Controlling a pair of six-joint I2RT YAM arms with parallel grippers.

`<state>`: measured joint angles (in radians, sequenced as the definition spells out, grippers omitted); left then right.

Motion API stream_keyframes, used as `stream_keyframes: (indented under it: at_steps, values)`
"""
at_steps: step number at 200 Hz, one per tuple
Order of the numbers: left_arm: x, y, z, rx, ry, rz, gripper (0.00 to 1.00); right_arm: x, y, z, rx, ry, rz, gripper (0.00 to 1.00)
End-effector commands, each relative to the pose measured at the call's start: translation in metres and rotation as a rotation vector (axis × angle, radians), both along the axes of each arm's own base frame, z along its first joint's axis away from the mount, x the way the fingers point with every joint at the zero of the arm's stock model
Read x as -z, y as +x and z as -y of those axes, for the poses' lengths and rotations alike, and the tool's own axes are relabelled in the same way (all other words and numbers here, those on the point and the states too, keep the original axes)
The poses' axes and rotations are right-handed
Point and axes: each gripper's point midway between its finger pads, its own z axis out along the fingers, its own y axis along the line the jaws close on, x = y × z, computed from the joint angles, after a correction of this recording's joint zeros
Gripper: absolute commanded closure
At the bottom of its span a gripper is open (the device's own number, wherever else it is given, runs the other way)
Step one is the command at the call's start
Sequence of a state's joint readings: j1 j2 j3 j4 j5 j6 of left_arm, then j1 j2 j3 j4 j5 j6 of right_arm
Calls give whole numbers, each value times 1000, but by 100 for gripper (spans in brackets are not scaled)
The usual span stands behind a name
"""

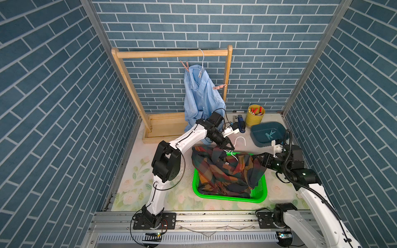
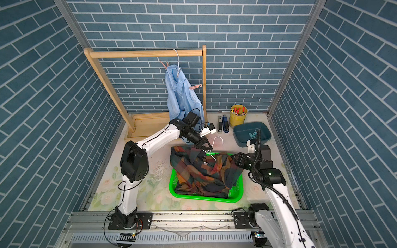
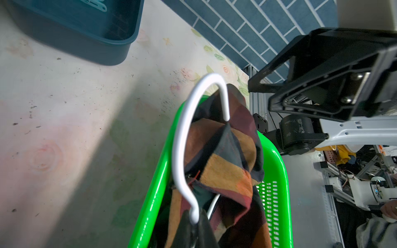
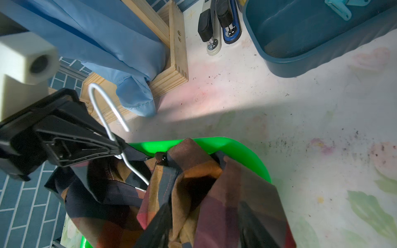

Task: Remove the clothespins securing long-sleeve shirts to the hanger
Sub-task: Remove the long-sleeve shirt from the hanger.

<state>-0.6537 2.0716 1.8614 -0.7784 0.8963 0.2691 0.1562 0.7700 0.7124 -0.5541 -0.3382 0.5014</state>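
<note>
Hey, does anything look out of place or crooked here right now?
Yes. The pale blue shirt hangs lopsided from the wooden rack, one shoulder far lower, a pink clothespin jutting sideways there. The plaid shirt is heaped in the green basket, spilling over the rim, a white hanger inside it.

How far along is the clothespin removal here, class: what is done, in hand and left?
Done: two teal clothespins lie in the blue bin, and the plaid shirt droops into the green basket. In hand: the left end effector is shut on that shirt's white hanger; the right end effector is still part open at the fabric. Left: two pink clothespins clip the blue shirt on the wooden rack.
</note>
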Motion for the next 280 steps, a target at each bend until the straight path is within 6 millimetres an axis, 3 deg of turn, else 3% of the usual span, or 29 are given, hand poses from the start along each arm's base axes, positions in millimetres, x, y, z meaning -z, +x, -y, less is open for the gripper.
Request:
stream_keyframes:
  at_steps: [1,16,41,60,65,86,116,150,177,201,236,280]
  values:
    - [-28,-4,-8,-53,-1,96,100,-8,-5,-1,-3,7,27,45]
    - [-36,-10,-18,-88,33,144,100,-17,-10,0,-18,-36,57,42]
    - [-43,-17,-34,-153,81,218,100,-25,-21,-9,-71,-65,59,23]
    - [-44,-16,-48,-214,120,262,100,-24,-27,-18,-97,-88,54,19]
    - [-44,-16,-51,-229,131,275,100,-22,-29,-19,-95,-100,49,13]
    - [-51,-20,-57,-270,135,317,100,-16,-33,-30,-120,-119,44,6]
    - [-59,-19,-61,-353,128,332,100,-9,-36,-63,-193,-141,51,4]
    - [-60,-21,-64,-402,160,359,100,7,-33,-99,-244,-237,54,11]
    - [-63,-32,-68,-396,160,366,100,5,-22,-99,-179,-239,62,18]
    - [-61,-39,-75,-400,168,367,100,-5,-18,-104,-174,-225,83,19]
    - [-58,-38,-79,-423,174,374,100,-16,-22,-129,-263,-146,79,19]
    - [-63,-40,-77,-425,154,365,100,-4,-21,-134,-265,-174,59,18]
